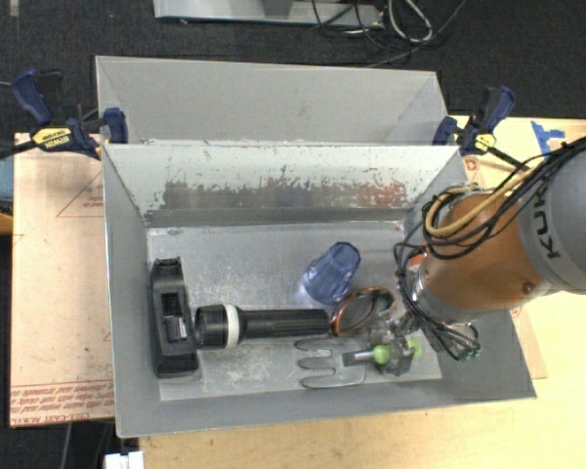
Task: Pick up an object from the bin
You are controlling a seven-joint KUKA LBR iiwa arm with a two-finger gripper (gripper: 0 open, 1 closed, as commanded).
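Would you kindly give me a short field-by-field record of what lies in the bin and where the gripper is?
container: grey metal bin
left: black block-shaped tool, along the left wall
middle: black cylinder with a white band, lying flat
behind it: blue clear cup, on its side
front right: grey metal fork
gripper: gripper low at the fork's right end, next to a brown ring-like thing
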